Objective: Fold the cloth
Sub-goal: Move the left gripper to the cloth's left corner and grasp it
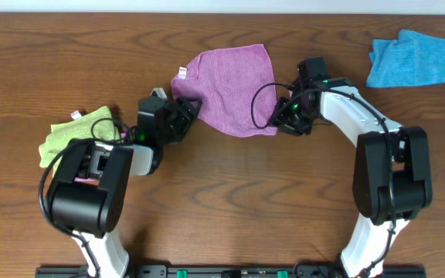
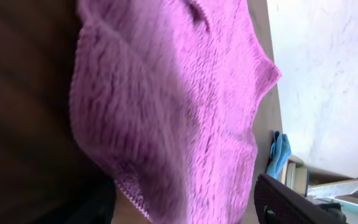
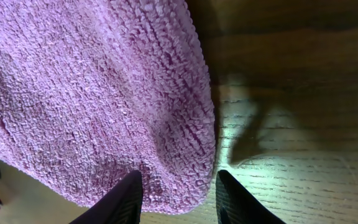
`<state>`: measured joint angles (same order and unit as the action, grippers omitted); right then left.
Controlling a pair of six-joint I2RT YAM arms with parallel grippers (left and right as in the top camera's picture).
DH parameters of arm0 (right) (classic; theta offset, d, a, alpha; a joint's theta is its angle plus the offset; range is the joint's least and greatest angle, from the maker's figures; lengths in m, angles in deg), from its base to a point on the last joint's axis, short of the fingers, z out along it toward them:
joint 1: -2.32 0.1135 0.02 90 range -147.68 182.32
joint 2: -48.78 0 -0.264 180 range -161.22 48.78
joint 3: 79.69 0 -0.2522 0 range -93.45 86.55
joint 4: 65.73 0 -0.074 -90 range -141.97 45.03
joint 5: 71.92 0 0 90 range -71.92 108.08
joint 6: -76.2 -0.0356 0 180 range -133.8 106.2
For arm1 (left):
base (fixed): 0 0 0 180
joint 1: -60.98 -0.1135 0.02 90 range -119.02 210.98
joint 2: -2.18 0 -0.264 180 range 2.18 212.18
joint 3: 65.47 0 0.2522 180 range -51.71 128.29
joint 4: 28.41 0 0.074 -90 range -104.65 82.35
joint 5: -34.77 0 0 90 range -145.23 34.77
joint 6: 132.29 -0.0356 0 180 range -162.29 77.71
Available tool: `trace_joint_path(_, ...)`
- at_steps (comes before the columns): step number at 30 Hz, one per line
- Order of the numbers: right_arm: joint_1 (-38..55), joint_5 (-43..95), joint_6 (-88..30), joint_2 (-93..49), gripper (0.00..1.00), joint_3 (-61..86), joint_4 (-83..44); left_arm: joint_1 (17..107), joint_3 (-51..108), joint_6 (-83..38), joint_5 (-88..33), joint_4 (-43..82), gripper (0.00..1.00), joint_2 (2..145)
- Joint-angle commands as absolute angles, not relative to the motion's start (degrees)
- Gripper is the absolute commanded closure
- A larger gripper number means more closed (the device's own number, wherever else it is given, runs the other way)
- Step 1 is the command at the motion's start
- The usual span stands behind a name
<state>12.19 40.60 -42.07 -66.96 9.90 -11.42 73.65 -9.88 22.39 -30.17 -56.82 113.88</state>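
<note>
looks like the grab step: cloth point(image 1: 230, 89) lies mid-table toward the far side, right gripper point(image 3: 179, 190) has jaws apart astride its near right corner, left gripper point(image 1: 184, 113) sits at the left edge, can't tell its jaws, next both should pinch firmly then lift

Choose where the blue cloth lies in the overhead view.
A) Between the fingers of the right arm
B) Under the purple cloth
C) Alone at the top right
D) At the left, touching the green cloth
C: the blue cloth lies alone at the top right, well apart from the purple cloth in the middle and the green cloth at the left.
</note>
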Motion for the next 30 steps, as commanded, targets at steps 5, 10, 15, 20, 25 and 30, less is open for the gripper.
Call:
trace_joint_path(5,12.14,39.86,-42.48,-65.60,0.60,10.30,-11.33,74.24,-8.72,21.98,-32.75,-54.33,0.41,119.11)
trace_joint_path(10,12.14,37.76,-42.51,-65.60,0.59,10.58,-12.47,74.24,-8.72,20.45,-31.17,-53.89,0.60,119.11)
trace_joint_path(15,12.17,37.11,-42.79,-65.69,0.64,11.35,-14.39,74.24,-8.72,19.77,-30.10,-53.92,0.79,119.11)
trace_joint_path(20,13.19,37.57,-47.03,-65.69,0.66,16.00,-20.29,74.24,-8.72,19.40,-28.59,-53.92,0.94,119.11)
trace_joint_path(25,14.31,37.57,-46.92,-65.67,0.99,18.15,-22.02,73.89,-8.72,16.69,-25.32,-53.92,0.94,119.09)
trace_joint_path(30,14.24,35.95,-46.27,-62.57,0.99,18.12,-20.40,71.73,-8.72,11.99,-17.45,-53.94,0.94,119.06)
